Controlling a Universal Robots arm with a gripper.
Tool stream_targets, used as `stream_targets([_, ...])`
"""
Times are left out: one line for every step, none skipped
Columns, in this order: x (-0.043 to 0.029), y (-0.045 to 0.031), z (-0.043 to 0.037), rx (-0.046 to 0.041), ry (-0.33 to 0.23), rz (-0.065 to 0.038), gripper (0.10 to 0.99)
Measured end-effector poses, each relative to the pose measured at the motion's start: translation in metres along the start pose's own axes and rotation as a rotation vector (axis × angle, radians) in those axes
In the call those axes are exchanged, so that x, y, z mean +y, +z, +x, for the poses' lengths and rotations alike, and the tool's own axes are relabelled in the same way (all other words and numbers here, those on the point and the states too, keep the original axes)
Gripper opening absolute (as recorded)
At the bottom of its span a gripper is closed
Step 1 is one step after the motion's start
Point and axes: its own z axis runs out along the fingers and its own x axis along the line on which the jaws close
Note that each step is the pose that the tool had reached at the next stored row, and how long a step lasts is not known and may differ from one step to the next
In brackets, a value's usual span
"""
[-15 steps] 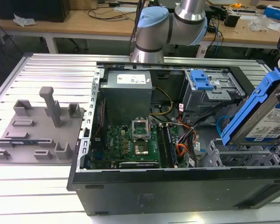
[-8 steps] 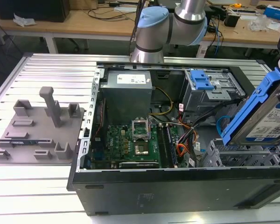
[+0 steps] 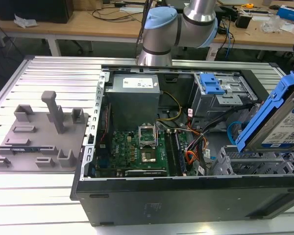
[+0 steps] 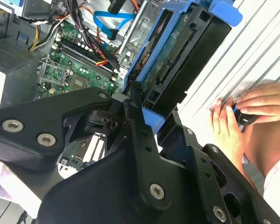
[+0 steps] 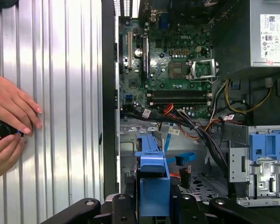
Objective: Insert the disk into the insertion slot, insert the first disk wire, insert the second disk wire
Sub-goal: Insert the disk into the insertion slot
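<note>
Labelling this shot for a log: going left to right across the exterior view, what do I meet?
Grey fixture plate → power supply → orange and black wire bundle → light blue cable → disk in its blue carrier.

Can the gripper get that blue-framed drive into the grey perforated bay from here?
Probably yes: the gripper holds the disk tilted above the insertion slot, which looks open, though the second disk wire loops close by.

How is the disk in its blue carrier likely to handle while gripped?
The disk looks like a rigid metal slab, so probably stiff and fairly heavy for its size. The hand grips it near one end of the smooth blue plastic carrier, tilted, so it may slip or pivot.
</note>
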Motion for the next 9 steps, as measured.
stream_targets([0.0,0.0,0.0,0.0001,0.0,0.0,0.365])
stream_targets([0.0,0.0,0.0,0.0001,0.0,0.0,0.365])
stream_targets([0.0,-0.0001,0.0,0.0001,0.0,0.0,0.365])
stream_targets([0.0,0.0,0.0,0.0001,0.0,0.0,0.365])
stream_targets([0.0,0.0,0.0,0.0001,0.0,0.0,0.365])
stream_targets([0.0,0.0001,-0.0002,0.0,0.0,0.0,0.365])
stream_targets([0.0,0.0001,-0.0004,0.0,0.0,0.0,0.365])
stream_targets([0.0,0.0001,-0.0007,0.0001,0.0,0.0,0.365])
stream_targets([0.0,0.0002,-0.001,0.0001,0.0,0.0,0.365])
